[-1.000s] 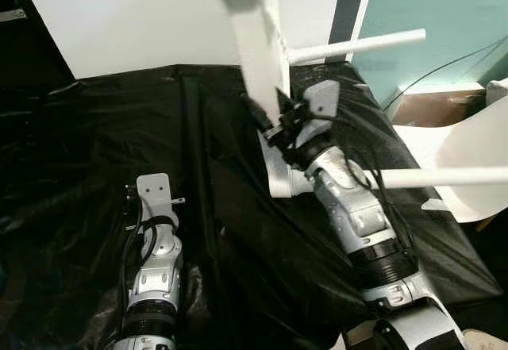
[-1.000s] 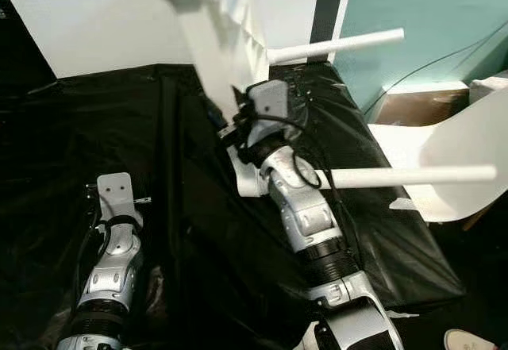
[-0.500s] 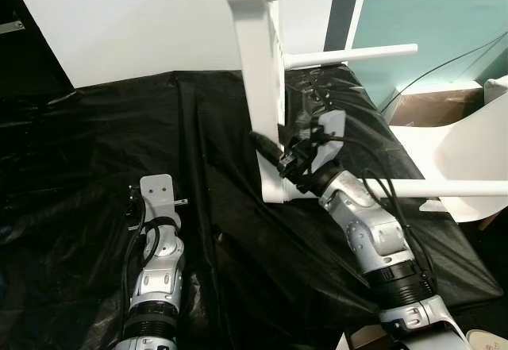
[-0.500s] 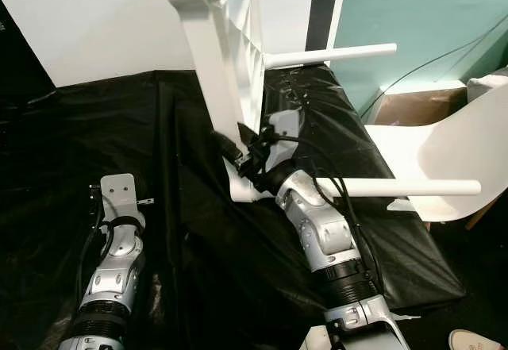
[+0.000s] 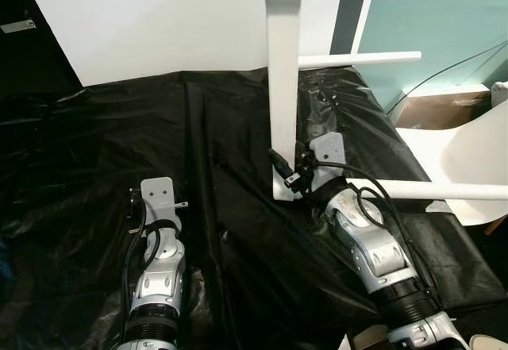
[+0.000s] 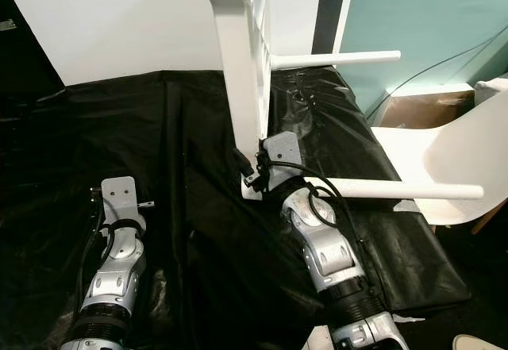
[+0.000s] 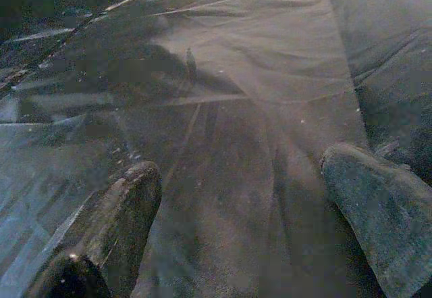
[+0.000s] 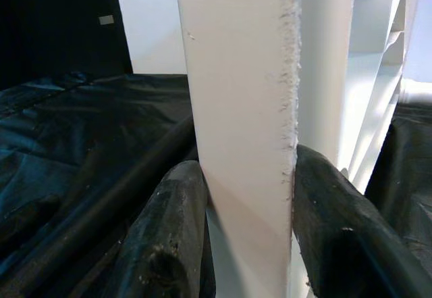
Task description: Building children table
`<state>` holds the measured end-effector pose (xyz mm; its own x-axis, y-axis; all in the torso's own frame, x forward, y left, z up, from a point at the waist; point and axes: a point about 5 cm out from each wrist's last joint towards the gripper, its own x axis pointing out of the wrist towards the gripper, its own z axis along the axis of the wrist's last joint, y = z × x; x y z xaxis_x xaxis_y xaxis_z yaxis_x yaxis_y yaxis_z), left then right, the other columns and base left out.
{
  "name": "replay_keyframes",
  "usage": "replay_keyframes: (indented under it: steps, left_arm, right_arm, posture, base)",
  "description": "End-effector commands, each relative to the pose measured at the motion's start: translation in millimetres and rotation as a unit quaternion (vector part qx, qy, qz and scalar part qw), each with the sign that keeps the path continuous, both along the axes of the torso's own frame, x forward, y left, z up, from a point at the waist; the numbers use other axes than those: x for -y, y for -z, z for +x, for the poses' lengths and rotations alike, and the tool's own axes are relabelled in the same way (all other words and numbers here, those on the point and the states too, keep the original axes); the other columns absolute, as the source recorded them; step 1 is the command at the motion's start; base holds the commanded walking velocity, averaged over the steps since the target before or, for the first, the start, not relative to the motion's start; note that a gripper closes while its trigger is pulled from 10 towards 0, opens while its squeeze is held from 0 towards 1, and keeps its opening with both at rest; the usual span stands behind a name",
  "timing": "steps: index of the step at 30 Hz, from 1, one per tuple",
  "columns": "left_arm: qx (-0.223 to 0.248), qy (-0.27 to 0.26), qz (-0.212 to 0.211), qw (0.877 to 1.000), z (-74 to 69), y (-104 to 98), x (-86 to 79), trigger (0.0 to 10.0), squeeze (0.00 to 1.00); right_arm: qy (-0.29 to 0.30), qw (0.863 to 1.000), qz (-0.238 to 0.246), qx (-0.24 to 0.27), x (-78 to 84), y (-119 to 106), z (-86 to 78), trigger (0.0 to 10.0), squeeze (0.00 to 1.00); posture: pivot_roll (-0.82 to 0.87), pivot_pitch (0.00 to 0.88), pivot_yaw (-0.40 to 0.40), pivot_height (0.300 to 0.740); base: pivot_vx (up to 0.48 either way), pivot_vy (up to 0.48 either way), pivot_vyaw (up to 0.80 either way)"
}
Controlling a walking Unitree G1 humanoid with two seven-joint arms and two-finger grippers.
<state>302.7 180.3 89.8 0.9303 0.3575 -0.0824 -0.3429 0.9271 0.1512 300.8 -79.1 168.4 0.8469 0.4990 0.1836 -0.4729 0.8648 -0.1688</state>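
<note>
The white table frame (image 5: 283, 88) stands on edge on the black-sheeted desk (image 5: 95, 144), its round legs (image 5: 361, 56) jutting sideways. The right gripper (image 8: 246, 234) has its jaws clenched on the flat panel's lower end, apparently steadying it; next likely comes setting it upright. The left gripper (image 7: 250, 230) hovers with jaws spread, holding nothing.

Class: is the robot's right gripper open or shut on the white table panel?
Shut on it. The right gripper has one black finger pressed against each face of the upright white table panel.
</note>
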Motion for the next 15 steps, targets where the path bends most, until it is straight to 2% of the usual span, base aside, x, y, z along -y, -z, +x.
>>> replay_keyframes:
  steps: [1,2,3,11,12,15]
  left_arm:
    - [0.003,-0.022,0.008,1.0,-2.1,0.7,-2.6,10.0,0.0]
    - [0.003,-0.022,0.008,1.0,-2.1,0.7,-2.6,10.0,0.0]
    - [0.003,-0.02,0.009,1.0,-2.2,0.6,-2.5,10.0,0.0]
    - [0.004,-0.016,0.012,1.0,-1.8,0.6,-2.2,10.0,0.0]
    - [0.005,-0.016,0.013,1.0,-1.6,0.5,-2.1,10.0,0.0]
    - [0.006,-0.015,0.014,1.0,-1.3,0.3,-2.0,10.0,0.0]
  right_arm:
    - [0.015,1.0,-0.004,0.022,0.6,-1.7,-3.6,10.0,0.25]
    - [0.015,1.0,-0.004,0.022,0.6,-1.7,-3.6,10.0,0.25]
    - [0.022,0.999,-0.003,0.029,1.5,-2.0,-4.3,10.0,1.0]
    - [0.036,0.998,-0.005,0.058,5.0,-4.7,-9.4,10.0,1.0]
    - [0.037,0.997,-0.006,0.062,5.3,-4.8,-10.5,10.0,0.0]
    - [0.037,0.997,-0.015,0.07,5.3,-3.9,-12.2,10.0,0.0]
  posture:
    - [0.08,0.0,0.05,0.74]
    - [0.08,0.0,0.05,0.74]
    - [0.08,0.0,0.052,0.74]
    - [0.08,0.0,0.055,0.74]
    - [0.08,0.0,0.056,0.74]
    - [0.08,0.0,0.057,0.74]
  base:
    - [0.0,0.0,0.0]
    - [0.0,0.0,0.0]
    - [0.0,0.0,0.0]
    - [0.0,0.0,0.0]
    - [0.0,0.0,0.0]
    - [0.0,0.0,0.0]
